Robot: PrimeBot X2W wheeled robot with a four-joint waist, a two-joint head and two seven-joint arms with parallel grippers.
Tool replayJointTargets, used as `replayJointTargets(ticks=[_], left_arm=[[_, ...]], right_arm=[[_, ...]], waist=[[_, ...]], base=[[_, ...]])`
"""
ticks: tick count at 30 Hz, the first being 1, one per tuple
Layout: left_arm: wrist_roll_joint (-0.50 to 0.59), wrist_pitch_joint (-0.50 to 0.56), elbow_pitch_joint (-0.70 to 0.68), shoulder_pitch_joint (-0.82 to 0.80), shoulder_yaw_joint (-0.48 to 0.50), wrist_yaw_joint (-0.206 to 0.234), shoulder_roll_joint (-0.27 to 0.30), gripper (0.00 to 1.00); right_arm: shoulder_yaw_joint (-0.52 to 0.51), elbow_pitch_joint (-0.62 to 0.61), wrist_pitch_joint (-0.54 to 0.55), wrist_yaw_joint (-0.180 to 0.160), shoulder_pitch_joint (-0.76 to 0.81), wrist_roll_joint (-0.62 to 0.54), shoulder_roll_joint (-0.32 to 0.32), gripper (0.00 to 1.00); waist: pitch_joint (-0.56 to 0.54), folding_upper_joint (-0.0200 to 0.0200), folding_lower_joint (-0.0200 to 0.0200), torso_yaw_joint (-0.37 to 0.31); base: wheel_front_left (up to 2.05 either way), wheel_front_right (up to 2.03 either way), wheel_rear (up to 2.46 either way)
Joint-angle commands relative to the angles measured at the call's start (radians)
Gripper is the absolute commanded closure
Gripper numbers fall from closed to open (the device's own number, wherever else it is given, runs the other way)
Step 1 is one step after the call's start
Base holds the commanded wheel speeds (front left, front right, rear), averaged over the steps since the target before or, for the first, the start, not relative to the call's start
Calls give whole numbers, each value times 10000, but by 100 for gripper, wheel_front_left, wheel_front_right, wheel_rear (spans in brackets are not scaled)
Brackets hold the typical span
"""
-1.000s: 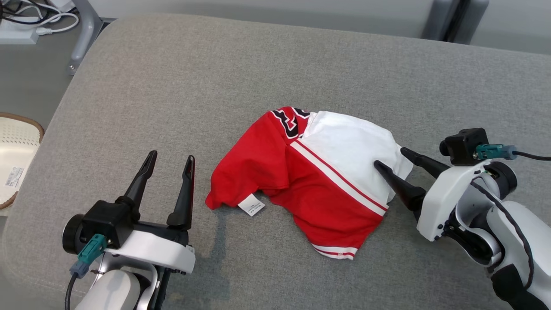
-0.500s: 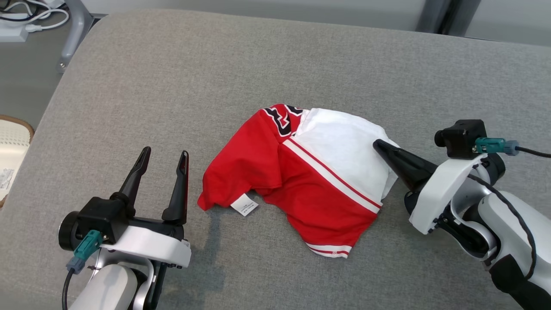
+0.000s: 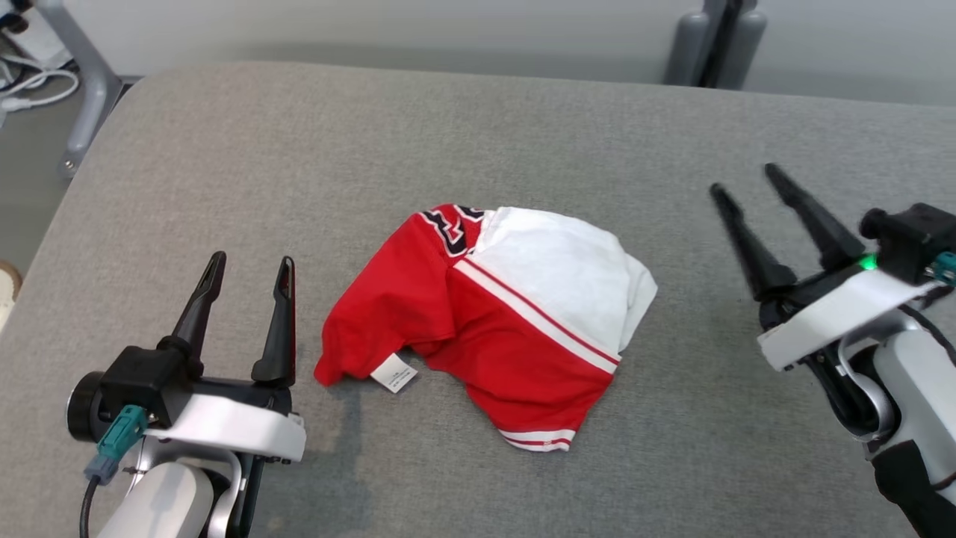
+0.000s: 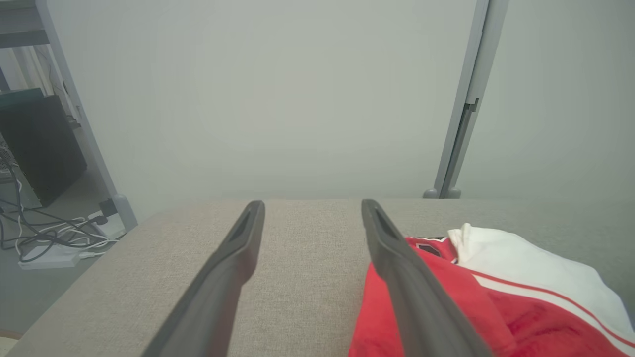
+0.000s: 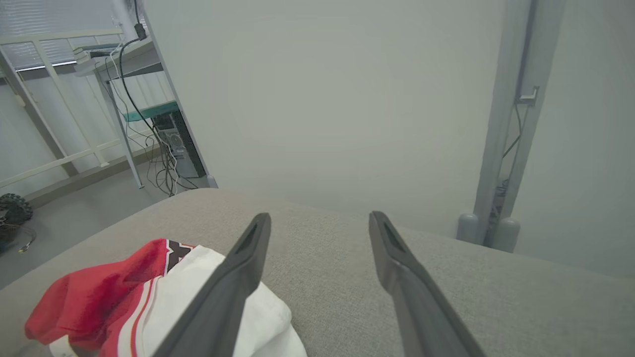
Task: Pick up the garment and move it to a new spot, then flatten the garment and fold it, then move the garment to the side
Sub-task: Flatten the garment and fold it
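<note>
– Jersey [image 3: 485,321] first: where do we have it?
– Bunched in a heap about the middle of the bench [image 3: 373,149], with the red and white halves folded over each other. The care label [image 3: 393,372] sticks out at its near left edge and the striped hem [image 3: 539,439] lies on its near side. Nothing has hold of it.
– And our hands?
– Both are spread wide and empty. Our left hand [image 3: 250,261] sits just left of the jersey, close to its red edge, not touching as far as we can see. Our right hand [image 3: 743,178] is well apart on the jersey's right, fingers pointing past its far side.
– So we judge drawing our right hand up and away is the step in hand. What could spoil a pick-up?
– Mostly the layers. If we pinch only the top white fold, the rest may drag over the bench and come up more tangled, making flattening harder. If we go too deep, our long fingers could dig into the bench's covering and catch it along with the jersey.
– Anything from the left?
– A careless sweep there would shove the heap rightwards, off our aim. And we can't tell which edges lie underneath, so grabbing a wrong corner could leave it twisted.
</note>
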Motion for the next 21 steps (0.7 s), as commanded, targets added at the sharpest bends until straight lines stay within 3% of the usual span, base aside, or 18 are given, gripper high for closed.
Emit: replayJointTargets(ticks=[1,10,21], left_arm=[[44,15,-33,100,33,70,86,0],[87,263,-538,511,97,328,428,0],[-30,572,-832,1111,-34,486,621,0]], right_arm=[[-206,-96,-89,1,209,-248,21,0],[-3115,-1936,683,1,2499,-2488,1057,0],[-4762,-4167,2075,1,5370,-3459,2286,0]], waist=[[-203,-1,0,-214],[-776,-1,0,-859],[-1443,-1,0,-1298]], base=[[0,0,0],[0,0,0],[0,0,0]])
